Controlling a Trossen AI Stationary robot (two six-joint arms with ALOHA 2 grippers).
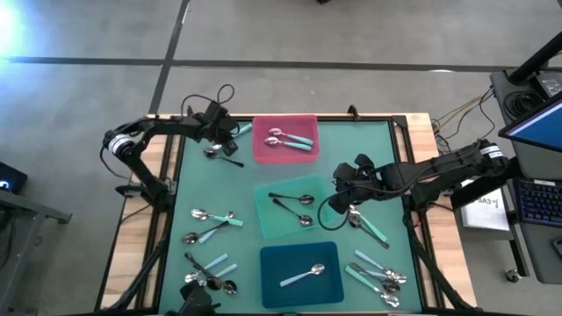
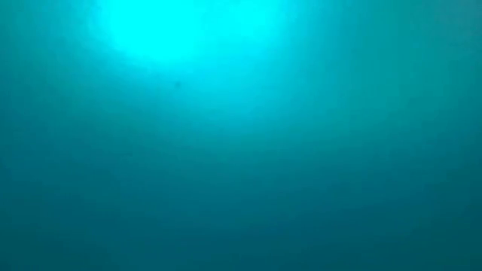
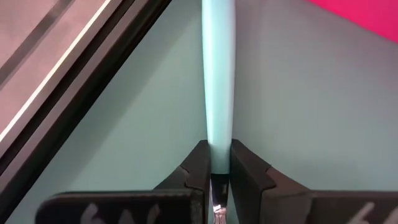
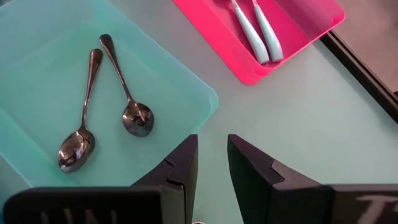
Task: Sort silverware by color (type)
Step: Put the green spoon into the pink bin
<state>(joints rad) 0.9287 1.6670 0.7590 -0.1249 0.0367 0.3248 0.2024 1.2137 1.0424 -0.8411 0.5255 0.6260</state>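
My left gripper is at the mat's far left corner, beside the pink tray, shut on a teal-handled spoon. The pink tray holds two teal-handled spoons. Two dark spoons lie in the mint tray, and one pale-blue spoon lies in the dark-teal tray. My right gripper hovers open over the mat just right of the mint tray, with nothing between its fingers. The low view shows only a teal blur. My left gripper pinches the spoon's teal handle at its narrow end, beside the metal neck, between its two fingers. The fingers slant down and run along the handle, which reaches away from them toward the pink tray. Whether it is lifted off the mat does not show.
A dark spoon lies on the mat just near of my left gripper. Loose spoons lie in groups at the left, near left, right and near right. The mat's raised black frame runs close by my left gripper.
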